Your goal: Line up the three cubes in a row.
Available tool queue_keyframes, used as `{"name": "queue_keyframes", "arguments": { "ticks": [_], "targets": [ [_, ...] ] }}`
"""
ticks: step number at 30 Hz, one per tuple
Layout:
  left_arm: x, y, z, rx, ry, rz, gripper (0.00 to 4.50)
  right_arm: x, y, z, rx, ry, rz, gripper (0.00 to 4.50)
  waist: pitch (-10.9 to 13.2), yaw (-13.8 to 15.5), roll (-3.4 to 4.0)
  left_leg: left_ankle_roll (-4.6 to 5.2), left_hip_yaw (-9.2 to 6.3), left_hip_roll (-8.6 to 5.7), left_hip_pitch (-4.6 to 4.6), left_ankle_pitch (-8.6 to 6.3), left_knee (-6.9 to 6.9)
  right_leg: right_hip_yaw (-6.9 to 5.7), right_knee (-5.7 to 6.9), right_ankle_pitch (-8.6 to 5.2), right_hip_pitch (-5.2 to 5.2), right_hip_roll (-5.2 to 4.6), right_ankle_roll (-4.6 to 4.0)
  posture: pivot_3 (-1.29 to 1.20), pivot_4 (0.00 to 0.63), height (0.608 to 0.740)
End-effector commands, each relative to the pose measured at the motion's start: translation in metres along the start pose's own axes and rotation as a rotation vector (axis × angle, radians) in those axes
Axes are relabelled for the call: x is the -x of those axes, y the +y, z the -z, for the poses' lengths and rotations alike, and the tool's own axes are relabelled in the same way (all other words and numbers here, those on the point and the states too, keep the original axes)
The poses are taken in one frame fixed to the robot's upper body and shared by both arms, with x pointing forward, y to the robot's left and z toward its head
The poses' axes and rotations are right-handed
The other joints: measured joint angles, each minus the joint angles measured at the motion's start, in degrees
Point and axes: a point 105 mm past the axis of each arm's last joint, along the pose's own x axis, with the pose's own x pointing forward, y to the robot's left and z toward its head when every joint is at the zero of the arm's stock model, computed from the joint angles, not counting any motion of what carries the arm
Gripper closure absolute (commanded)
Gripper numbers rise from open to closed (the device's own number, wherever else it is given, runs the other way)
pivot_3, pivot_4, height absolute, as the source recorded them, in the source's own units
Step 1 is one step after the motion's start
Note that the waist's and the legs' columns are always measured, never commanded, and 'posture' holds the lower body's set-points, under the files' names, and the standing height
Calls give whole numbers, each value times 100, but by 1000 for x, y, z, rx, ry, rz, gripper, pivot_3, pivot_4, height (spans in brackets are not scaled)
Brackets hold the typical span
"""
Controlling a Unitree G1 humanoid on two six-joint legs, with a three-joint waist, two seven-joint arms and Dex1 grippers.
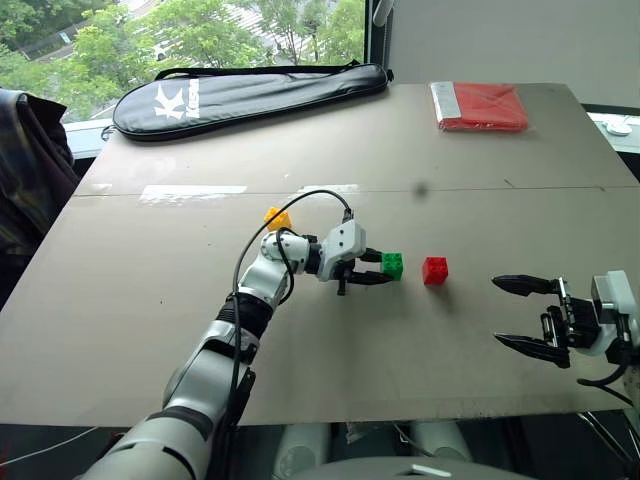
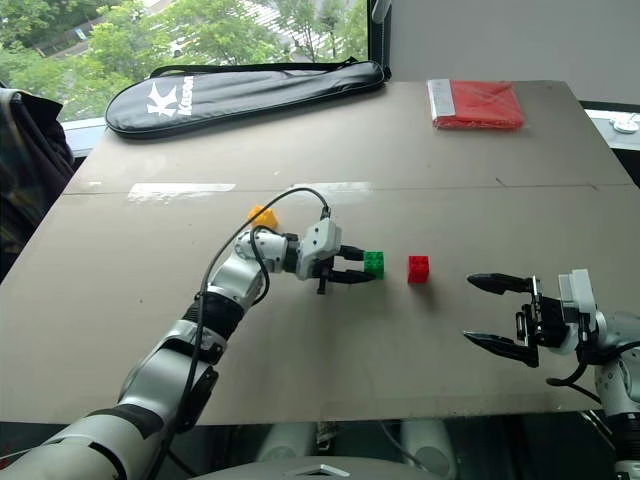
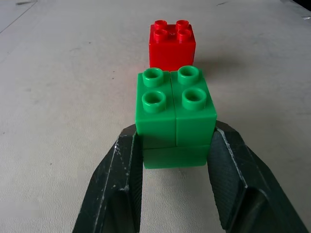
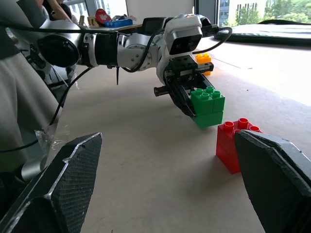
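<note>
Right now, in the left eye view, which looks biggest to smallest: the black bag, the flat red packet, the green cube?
1. black bag
2. flat red packet
3. green cube, smallest even though it sits nearer the camera than the other two.

The table (image 1: 150, 330) bears a black racket bag (image 1: 250, 97) along its far edge, a red packet (image 1: 479, 106) near the far right corner, and yellow (image 1: 277, 217) and red (image 1: 434, 270) cubes mid-table.

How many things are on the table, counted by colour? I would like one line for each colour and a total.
Yellow: 1, the yellow cube
Green: 1, the green cube
Red: 2, the red cube and the flat red packet
Black: 1, the black racket bag
Total: 5
</note>
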Motion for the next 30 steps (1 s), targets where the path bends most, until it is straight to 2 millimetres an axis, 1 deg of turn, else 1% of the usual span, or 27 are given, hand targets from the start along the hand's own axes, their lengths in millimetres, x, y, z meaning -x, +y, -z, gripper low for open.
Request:
{"name": "queue_keyframes", "arguments": {
  "ticks": [1,9,11,13,14,15,16,17,18,20,23,26,29,30],
  "targets": [
    [-3,3,-5,-49,-4,12,3246,5,1,-6,51,-5,9,0,0,-4,0,0,0,0,0,0,0,0,0,0,0,0,0,0,150,700],
    [0,1,2,-48,25,34,3246,6,-2,-3,58,-7,3,0,0,3,0,0,-2,0,0,0,1,-1,2,0,0,1,0,0,150,700],
    [0,3,4,-53,32,9,3246,5,-3,-3,60,-8,0,0,0,4,0,0,-1,0,0,0,1,-1,2,0,0,1,1,0,150,700],
    [0,6,5,-63,39,-17,2172,5,-4,-3,64,-10,-1,0,0,4,0,0,-2,0,1,0,1,-1,3,0,0,1,0,0,150,700],
    [0,7,5,-64,40,-21,1811,5,-4,-3,65,-11,-3,0,0,5,0,0,-3,-1,2,0,1,-1,4,0,0,1,1,0,150,700],
    [0,7,6,-65,40,-23,1311,5,-4,-3,66,-12,-6,0,0,7,0,0,-3,0,1,0,1,-1,4,0,0,1,1,0,150,700],
    [1,7,6,-64,42,-28,725,4,-5,-3,67,-12,-8,0,0,9,1,0,-5,0,2,0,1,-3,5,0,0,1,0,0,150,700],
    [1,8,7,-64,44,-36,453,4,-5,-3,66,-12,-9,0,0,11,0,0,-4,0,2,0,2,-2,5,0,0,1,1,0,150,700],
    [1,8,7,-63,47,-42,26,4,-5,-3,66,-11,-10,0,0,12,0,0,-4,0,2,0,2,-2,5,0,0,1,1,0,150,700],
    [3,8,6,-59,40,-46,26,4,-6,-3,67,-10,-11,0,0,11,1,0,-3,0,2,0,3,-1,6,0,1,1,1,0,150,700],
    [11,10,1,-62,8,-65,26,4,-6,-3,68,-12,-15,0,0,6,1,0,-2,0,2,0,4,-1,6,1,1,1,1,0,150,700],
    [26,10,-10,-77,-28,-93,26,2,-7,-6,71,-22,-26,0,0,-39,1,0,-4,5,1,0,4,-1,7,0,-1,1,1,0,150,700],
    [45,5,-28,-85,-76,-105,26,-3,-9,-12,76,-47,-43,0,0,-74,2,0,-10,15,-1,0,4,-1,9,1,-4,0,0,0,150,700],
    [54,1,-35,-86,-84,-109,26,-6,-10,-15,79,-59,-47,0,1,-93,1,0,-13,16,-1,0,4,1,9,1,-4,-1,1,0,150,700]
  ]
}}
